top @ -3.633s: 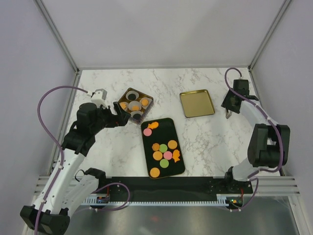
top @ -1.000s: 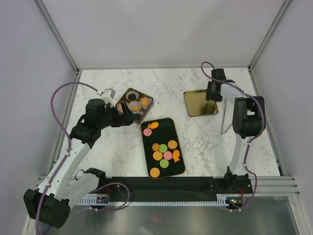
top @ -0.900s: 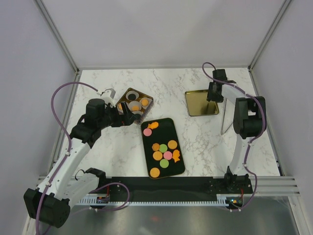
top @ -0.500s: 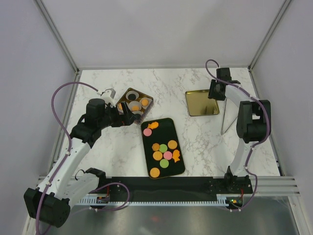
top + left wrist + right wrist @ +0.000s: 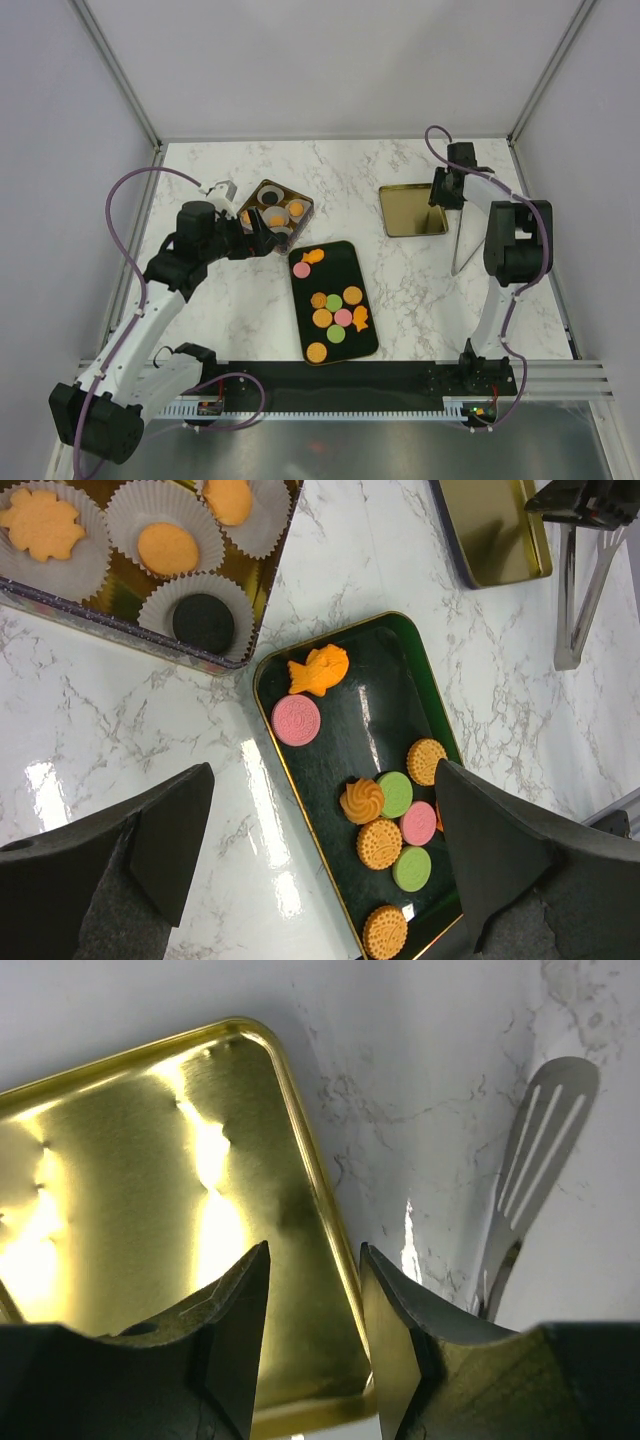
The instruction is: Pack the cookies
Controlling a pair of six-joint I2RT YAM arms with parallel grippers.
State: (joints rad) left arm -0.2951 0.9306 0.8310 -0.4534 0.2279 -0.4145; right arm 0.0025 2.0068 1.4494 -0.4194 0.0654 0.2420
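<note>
The cookies (image 5: 394,793) lie mostly on a dark, glossy tray (image 5: 370,710) with a thin gold rim, in the middle of the marble tabletop (image 5: 420,290) towards its near edge. At the tray's far end sit an orange fish (image 5: 318,670) and a pink round (image 5: 296,720). The rest cluster at its near end: ridged orange rounds, smooth green and pink discs, and one orange swirl.

Just beyond the tray's far-left corner stands a square tin (image 5: 100,620) with a gold inside. It is packed with pleated white paper cups (image 5: 125,520). Three of the cups in the wrist view hold orange cookies, one of them leaf-shaped, and a fourth holds a dark round one.

The left claw (image 5: 322,780) hangs above the gap between tin and tray. Its black fingers are spread wide and hold nothing.

Towards the far-right corner lies a shallow, brushed gold pan (image 5: 130,1160) with rounded corners. The right claw (image 5: 314,1255) stands over it, partly open, with the pan's right rim running between its fingertips and a gap on each side.

A slotted metal spatula (image 5: 550,1130) lies just beside that rim, between the pan and the right edge of the tabletop.
</note>
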